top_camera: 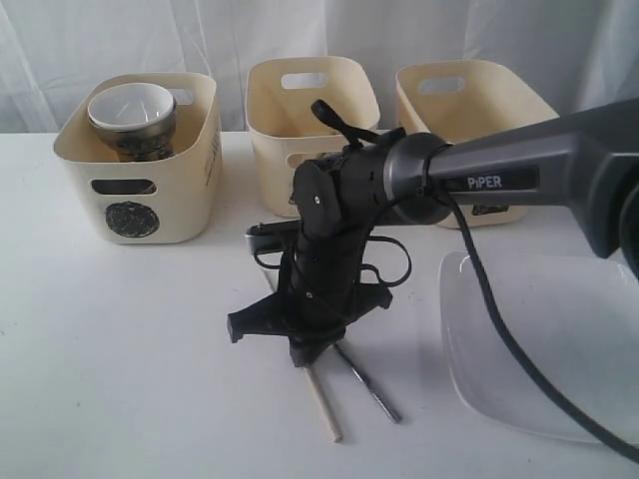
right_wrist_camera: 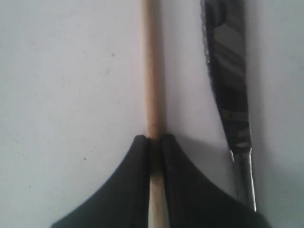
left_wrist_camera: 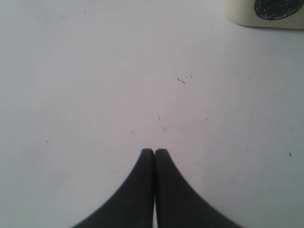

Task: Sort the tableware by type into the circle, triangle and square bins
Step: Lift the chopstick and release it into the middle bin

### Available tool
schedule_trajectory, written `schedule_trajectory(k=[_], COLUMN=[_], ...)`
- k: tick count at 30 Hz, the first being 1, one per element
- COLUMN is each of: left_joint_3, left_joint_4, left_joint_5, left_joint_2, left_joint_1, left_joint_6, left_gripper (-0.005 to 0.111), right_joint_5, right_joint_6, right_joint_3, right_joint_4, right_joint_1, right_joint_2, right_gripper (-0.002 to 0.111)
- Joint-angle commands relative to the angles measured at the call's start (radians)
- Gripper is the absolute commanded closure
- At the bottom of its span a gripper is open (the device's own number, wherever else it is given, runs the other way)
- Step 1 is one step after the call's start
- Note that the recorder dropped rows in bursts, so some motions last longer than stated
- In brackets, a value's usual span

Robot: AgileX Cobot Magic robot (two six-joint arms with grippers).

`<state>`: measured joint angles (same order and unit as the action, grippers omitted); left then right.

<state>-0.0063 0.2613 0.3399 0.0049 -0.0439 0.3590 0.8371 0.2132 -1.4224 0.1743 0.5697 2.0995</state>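
My right gripper [top_camera: 306, 354] reaches down to the table in the middle and is shut on a wooden chopstick [top_camera: 324, 407], which runs between its fingers [right_wrist_camera: 137, 156] in the right wrist view [right_wrist_camera: 152, 85]. A steel utensil handle [top_camera: 367, 389] lies beside the chopstick, also seen as dark metal [right_wrist_camera: 228, 80]. The circle bin [top_camera: 140, 160] at back left holds a white bowl [top_camera: 132, 108] stacked on steel ware. The large white plate [top_camera: 544, 344] lies at the right. My left gripper [left_wrist_camera: 154, 151] is shut and empty over bare table; it is out of the exterior view.
Two more cream bins stand at the back: the middle one [top_camera: 310, 115] and the right one [top_camera: 469, 105], their marks hidden by the right arm [top_camera: 499, 180]. A corner of the circle bin [left_wrist_camera: 266, 13] shows in the left wrist view.
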Motion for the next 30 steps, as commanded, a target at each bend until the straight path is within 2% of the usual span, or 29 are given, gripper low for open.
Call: schedule_trajectory(k=[1,4,5,7,9,13,18,26,30], left_joint_3=[0.006,0.006,0.006,0.006,0.006,0.006,0.006,0.006,0.006], left_joint_4=[-0.007,-0.007,-0.007,-0.007,-0.007,-0.007,-0.007,-0.007,-0.007], left_joint_5=[0.028,0.028,0.028,0.028,0.028,0.028,0.028,0.028,0.028], left_joint_2=[-0.005,-0.005,-0.005,-0.005,-0.005,-0.005,-0.005,-0.005,-0.005], left_joint_1=[0.007,0.007,0.007,0.007,0.007,0.007,0.007,0.007,0.007], left_joint_6=[0.002,0.002,0.002,0.002,0.002,0.002,0.002,0.002,0.002], left_gripper=[0.107,0.107,0.107,0.107,0.107,0.107,0.107,0.107,0.107], right_joint_5=[0.021,0.027,0.002,-0.05,-0.2,-0.383,-0.535,-1.122,-1.356], right_joint_6=[-0.08,-0.315,-0.325,-0.323,-0.319,-0.324,-0.498,-0.542,-0.542], right_joint_3=[-0.012,-0.068,-0.096,-0.134,-0.154,-0.154,-0.154,-0.154,-0.163], right_joint_4=[0.062,0.301,0.318,0.308,0.275,0.264,0.255,0.256,0.237], right_joint_1=[-0.001,-0.003,-0.007,-0.026,-0.078,-0.151,-0.182,-0.185,-0.185], right_joint_2=[-0.012,-0.124,-0.168,-0.221,-0.271,-0.281,-0.241,-0.133,-0.027], right_gripper=[0.108,0.108,0.108,0.108,0.108,0.108,0.108,0.108,0.108])
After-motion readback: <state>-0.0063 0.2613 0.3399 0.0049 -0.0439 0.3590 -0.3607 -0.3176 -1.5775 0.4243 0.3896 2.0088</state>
